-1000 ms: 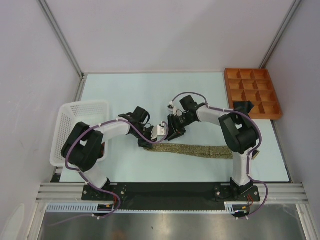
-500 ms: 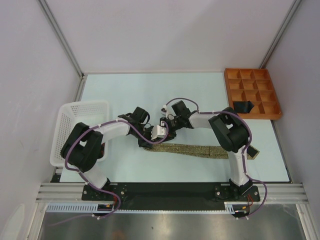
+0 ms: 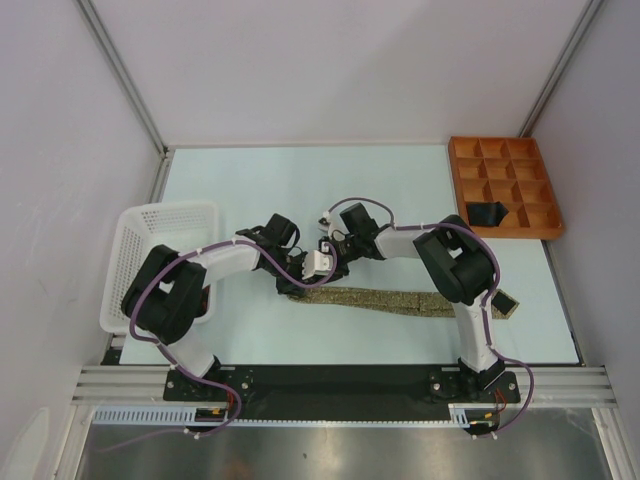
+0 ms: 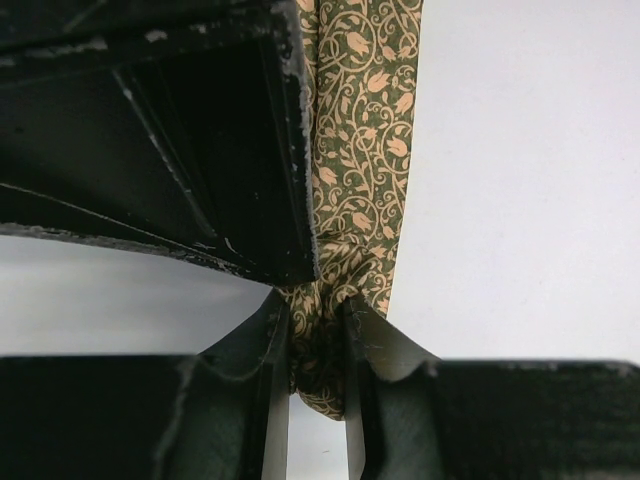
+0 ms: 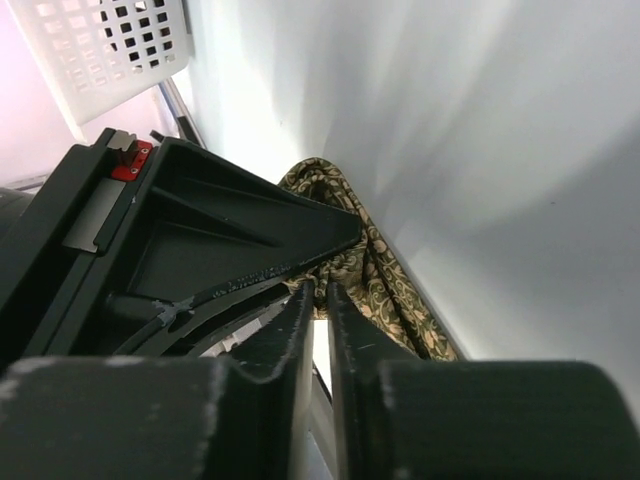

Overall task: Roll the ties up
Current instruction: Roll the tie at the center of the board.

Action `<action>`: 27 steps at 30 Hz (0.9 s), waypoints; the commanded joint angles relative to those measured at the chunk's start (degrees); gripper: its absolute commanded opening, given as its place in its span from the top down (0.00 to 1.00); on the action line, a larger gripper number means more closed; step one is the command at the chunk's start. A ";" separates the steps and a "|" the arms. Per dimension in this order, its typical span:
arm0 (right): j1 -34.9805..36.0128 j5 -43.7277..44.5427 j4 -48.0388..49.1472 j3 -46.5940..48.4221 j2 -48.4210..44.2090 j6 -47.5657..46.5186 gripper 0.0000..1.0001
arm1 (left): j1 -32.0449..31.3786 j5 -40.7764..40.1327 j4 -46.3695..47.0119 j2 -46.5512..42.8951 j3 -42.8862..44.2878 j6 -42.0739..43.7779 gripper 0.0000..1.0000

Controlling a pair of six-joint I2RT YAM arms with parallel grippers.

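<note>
The olive-tan patterned tie [image 3: 400, 299] lies stretched left to right across the near part of the table, and its left end is bunched up. My left gripper [image 3: 298, 279] is shut on that bunched end; the left wrist view shows the fabric [image 4: 365, 130] pinched between the fingers [image 4: 318, 332]. My right gripper [image 3: 331, 262] is right beside it, its jaws almost closed on a fold of the same end [image 5: 385, 285], pinched at the tips [image 5: 321, 300]. The black tie [image 3: 487, 213] lies folded in the orange tray. A dark tip [image 3: 503, 303] shows at the olive tie's right end.
A white mesh basket [image 3: 150, 250] stands at the left edge and also shows in the right wrist view [image 5: 110, 40]. The orange compartment tray [image 3: 452, 170] sits at the back right. The two gripper bodies are nearly touching over the tie's left end.
My right gripper has moved left and down to the tie's bunched left end, close against the left gripper. The left gripper has stayed put on the tie.
</note>
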 commanded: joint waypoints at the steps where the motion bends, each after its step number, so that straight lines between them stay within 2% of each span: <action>1: 0.80 -2.37 0.63 -0.50 0.58 -0.70 0.93 | -0.28 -2.06 1.44 0.91 -1.03 1.14 0.79; 5: 0.71 -2.02 -2.01 -0.33 -0.03 -2.72 1.00 | -0.28 -2.23 1.70 0.82 -0.94 0.61 0.72; 6: 0.71 -1.76 -2.36 -0.32 -0.12 -3.59 1.00 | -0.20 -2.23 1.70 0.56 -0.94 0.18 0.64; 9: 0.71 -0.62 -4.64 0.29 0.49 -6.40 1.00 | 0.86 -1.18 0.65 -1.54 -0.59 -0.18 0.47; 12: 0.36 1.40 -6.67 0.29 0.93 -8.69 1.00 | 3.67 1.80 -1.36 -4.09 0.55 -0.53 0.38; 19: -0.17 3.51 -8.95 0.38 0.84 -13.17 1.00 | 4.99 4.18 -4.98 -6.30 -0.33 1.40 0.28; 20: -0.34 3.60 -9.30 0.47 0.84 -13.27 1.00 | 4.99 4.44 -4.98 -5.51 -0.41 1.14 0.22; 21: -0.43 3.52 -9.39 0.55 0.84 -13.27 1.00 | 4.90 4.62 -4.98 -5.16 -0.33 0.62 0.20; 23: -0.34 3.51 -9.48 0.73 0.76 -13.62 1.00 | 4.55 4.45 -4.19 -4.37 -0.07 -0.26 0.17; 24: -0.34 3.34 -9.40 0.82 0.76 -13.62 1.00 | 3.86 4.19 -3.58 -4.01 -0.15 -1.23 0.12; 27: -0.26 3.25 -9.75 1.70 0.58 -13.88 1.00 | 1.66 1.56 -0.42 -3.75 -0.68 -3.16 0.10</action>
